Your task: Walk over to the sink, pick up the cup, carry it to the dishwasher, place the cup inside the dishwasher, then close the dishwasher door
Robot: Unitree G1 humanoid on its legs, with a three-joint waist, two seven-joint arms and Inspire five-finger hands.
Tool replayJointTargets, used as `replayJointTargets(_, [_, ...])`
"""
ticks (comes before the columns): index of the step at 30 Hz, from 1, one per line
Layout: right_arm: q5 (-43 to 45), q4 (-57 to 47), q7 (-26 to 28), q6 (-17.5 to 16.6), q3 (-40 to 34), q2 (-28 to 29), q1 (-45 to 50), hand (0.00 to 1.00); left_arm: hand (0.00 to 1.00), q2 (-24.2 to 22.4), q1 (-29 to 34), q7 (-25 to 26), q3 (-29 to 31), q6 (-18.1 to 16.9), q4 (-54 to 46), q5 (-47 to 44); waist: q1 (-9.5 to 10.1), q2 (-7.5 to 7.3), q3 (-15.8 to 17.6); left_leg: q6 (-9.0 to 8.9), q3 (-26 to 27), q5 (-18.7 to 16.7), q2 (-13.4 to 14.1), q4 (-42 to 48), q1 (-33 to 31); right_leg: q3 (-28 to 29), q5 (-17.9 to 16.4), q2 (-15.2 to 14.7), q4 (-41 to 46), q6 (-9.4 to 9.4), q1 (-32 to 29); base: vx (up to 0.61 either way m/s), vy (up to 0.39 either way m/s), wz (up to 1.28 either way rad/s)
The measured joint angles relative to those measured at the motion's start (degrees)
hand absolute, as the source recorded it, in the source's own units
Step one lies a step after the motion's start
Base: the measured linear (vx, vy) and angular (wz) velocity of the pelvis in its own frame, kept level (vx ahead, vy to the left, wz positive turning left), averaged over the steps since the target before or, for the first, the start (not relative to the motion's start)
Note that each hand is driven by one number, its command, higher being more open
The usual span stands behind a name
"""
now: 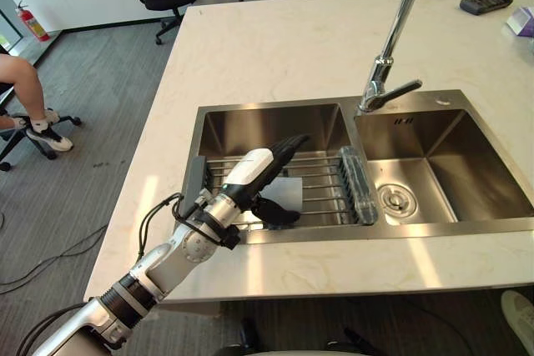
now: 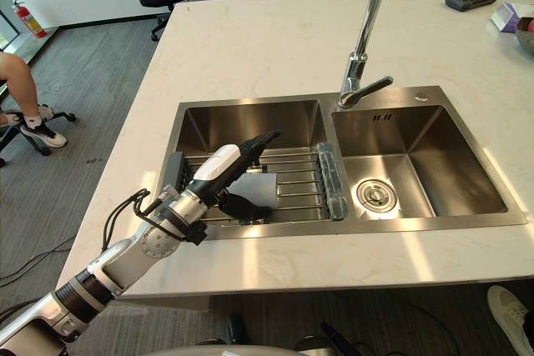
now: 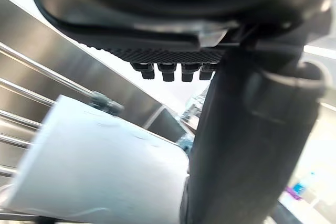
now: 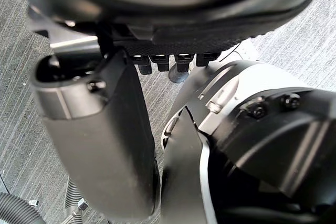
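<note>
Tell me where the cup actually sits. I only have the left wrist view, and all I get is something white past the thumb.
Observer: The cup appears to lie on its side on the wire rack in the sink's left basin.
Operator: Has the robot hand closed on it?
Observer: Not yet. The left robot hand hovers over the cup with its fingers straight.
Operator: And the other arm?
Observer: The right robot hand hangs over the grey floor, holding nothing.
</note>
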Motion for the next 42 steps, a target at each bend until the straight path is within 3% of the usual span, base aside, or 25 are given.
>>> replayJointTargets(10, [0.0, -0.1, 0.3, 0.3, -2.4, 0.5, 0.5, 1.00, 1.00, 2.0, -0.9, -11.4, 0.8, 5.2, -3.3, -5.7, 1.28, 0.13, 0.0, 0.17, 0.0, 0.2, 0.0, 0.0, -0.8, 0.4, 0.0, -0.1, 1.3, 0.11, -1.3, 0.00, 0.000, 0.00])
replayJointTargets(15, [0.0, -0.1, 0.4, 0.3, -2.4, 0.6, 0.6, 1.00, 1.00, 3.6, -2.5, -18.7, 1.0, 9.7, -5.1, -8.0, 1.27, 0.22, -0.1, 0.51, 0.1, 0.5, -0.1, 0.0, -1.1, 0.5, 0.0, -0.3, 2.0, 0.08, -2.0, -0.04, 0.012, 0.00])
replayJointTargets(25, [0.0, -0.1, 0.3, 0.4, -1.8, 0.6, 1.0, 1.00, 1.00, 7.0, -5.8, -21.9, -1.8, 16.0, -8.0, -10.0, 1.30, 0.18, -0.7, 0.81, -0.1, 1.0, -0.2, 0.0, -1.7, 0.5, 0.0, -0.4, 2.5, 0.03, -2.6, -0.01, 0.004, 0.00])
replayJointTargets(42, [1.8, 0.1, -0.2, 1.2, -1.1, 0.2, 1.4, 1.00, 1.00, 7.1, -5.9, -24.2, -2.3, 16.0, -7.1, -7.7, 1.30, 0.36, -2.2, 0.85, 0.2, 1.4, 0.0, 0.0, -1.8, 1.2, 0.0, -0.3, 3.2, -0.02, -3.3, 0.00, 0.002, -0.01])
